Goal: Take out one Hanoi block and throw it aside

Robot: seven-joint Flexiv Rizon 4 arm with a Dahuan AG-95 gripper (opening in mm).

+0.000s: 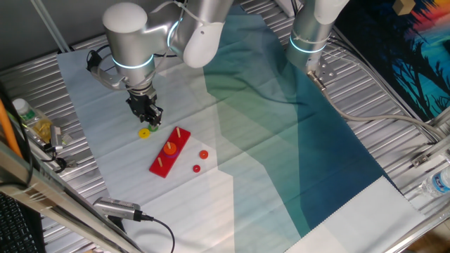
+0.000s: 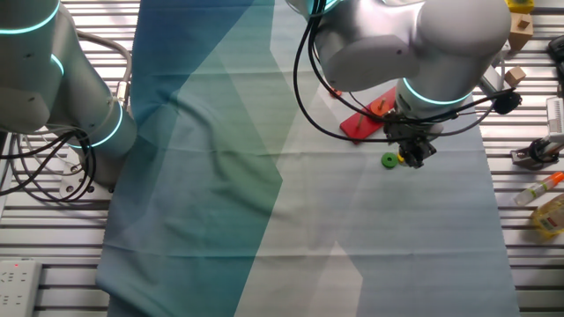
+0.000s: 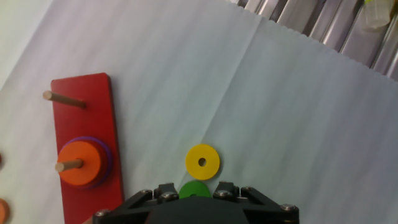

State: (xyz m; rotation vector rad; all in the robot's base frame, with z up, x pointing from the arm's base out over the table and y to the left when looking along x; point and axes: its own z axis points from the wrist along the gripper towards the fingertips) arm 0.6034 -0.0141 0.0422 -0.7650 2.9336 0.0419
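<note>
Hand view: the cloth-covered surface carries the red pegged base, and the yellow Hanoi block lies flat beside it, touching a green disc. The gripper hovers just above; its jaws are apart.

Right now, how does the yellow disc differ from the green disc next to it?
The yellow disc shows whole in the hand view, centre hole plain; the green disc is half hidden at the pincer. The yellow disc lies farther out from the pincer than the green disc. Both lie flat on the cloth, off the red base.
</note>
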